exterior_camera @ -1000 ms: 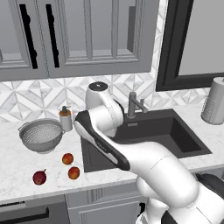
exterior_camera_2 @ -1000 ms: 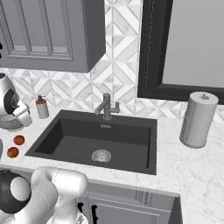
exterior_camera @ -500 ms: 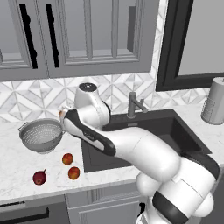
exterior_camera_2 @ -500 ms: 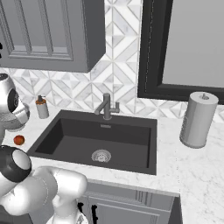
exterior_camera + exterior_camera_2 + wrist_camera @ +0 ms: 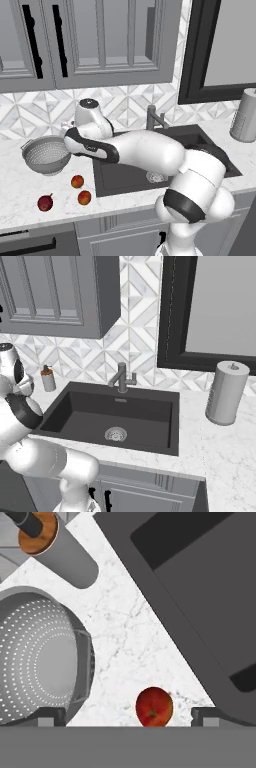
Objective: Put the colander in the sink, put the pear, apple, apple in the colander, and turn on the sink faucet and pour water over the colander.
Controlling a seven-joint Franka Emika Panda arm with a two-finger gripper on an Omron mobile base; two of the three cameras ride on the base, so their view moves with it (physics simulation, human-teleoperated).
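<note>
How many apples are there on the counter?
2: one apple lies just in front of the colander, the other apple nearer the counter's edge, beside the darker pear.

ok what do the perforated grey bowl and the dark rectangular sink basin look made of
The perforated silver-grey bowl looks like brushed metal: rows of fine punched holes and a soft sheen. The dark charcoal rectangular sink basin looks like matte composite or stone, flat and without glare, though a coated metal is possible.

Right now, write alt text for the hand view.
Looking down on a marble counter: the perforated metal colander at left, an orange-red apple between the open end effector fingertips, the dark sink at right, a soap dispenser top left.
</note>
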